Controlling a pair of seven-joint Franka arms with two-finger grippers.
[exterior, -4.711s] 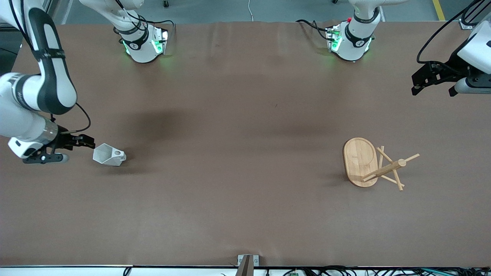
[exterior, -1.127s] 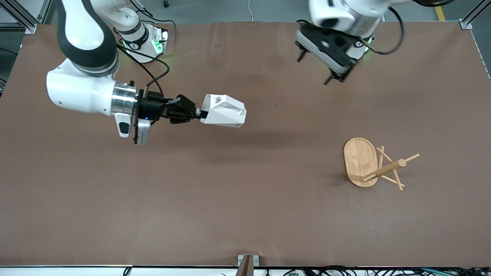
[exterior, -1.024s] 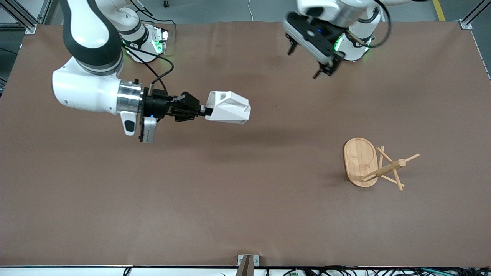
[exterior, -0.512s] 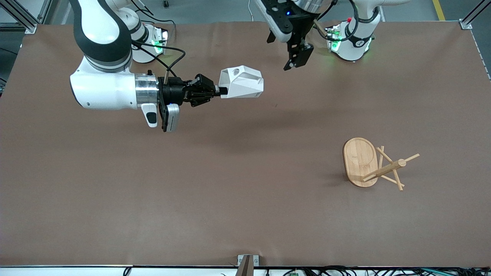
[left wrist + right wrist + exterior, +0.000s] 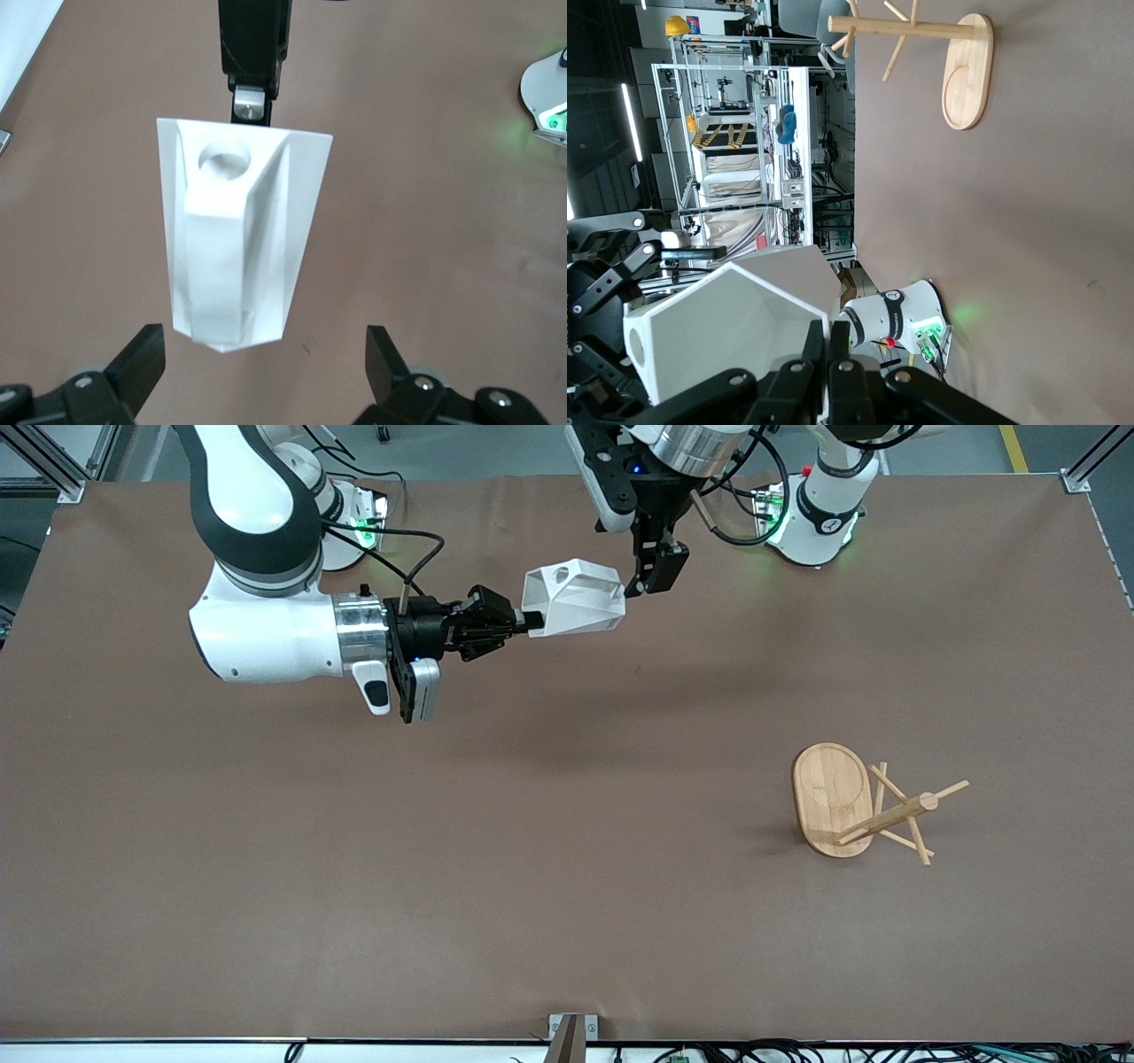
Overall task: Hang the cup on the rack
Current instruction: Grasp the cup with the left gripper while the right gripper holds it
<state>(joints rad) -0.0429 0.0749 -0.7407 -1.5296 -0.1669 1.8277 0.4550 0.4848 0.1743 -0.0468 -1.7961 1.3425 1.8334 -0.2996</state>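
Observation:
The white faceted cup (image 5: 574, 597) hangs in the air over the table's middle, toward the robots' bases. My right gripper (image 5: 529, 617) is shut on its rim wall, as the right wrist view shows (image 5: 840, 343) with the cup (image 5: 726, 329) against the fingers. My left gripper (image 5: 653, 572) is open at the cup's bottom end, not touching it. In the left wrist view the cup (image 5: 241, 232) fills the middle, handle with round hole facing the camera, with my left gripper (image 5: 266, 365) spread wide at its base. The bamboo rack (image 5: 837, 797) stands on the table toward the left arm's end.
The brown table (image 5: 443, 850) carries nothing but the rack, which also shows in the right wrist view (image 5: 966, 71). The left arm's base (image 5: 819, 514) and the right arm's base (image 5: 332, 522) stand at the table's edge farthest from the front camera.
My right arm picked the cup up from its end of the table and carried it toward the middle. My left arm swung in from its end until its open gripper reached the cup.

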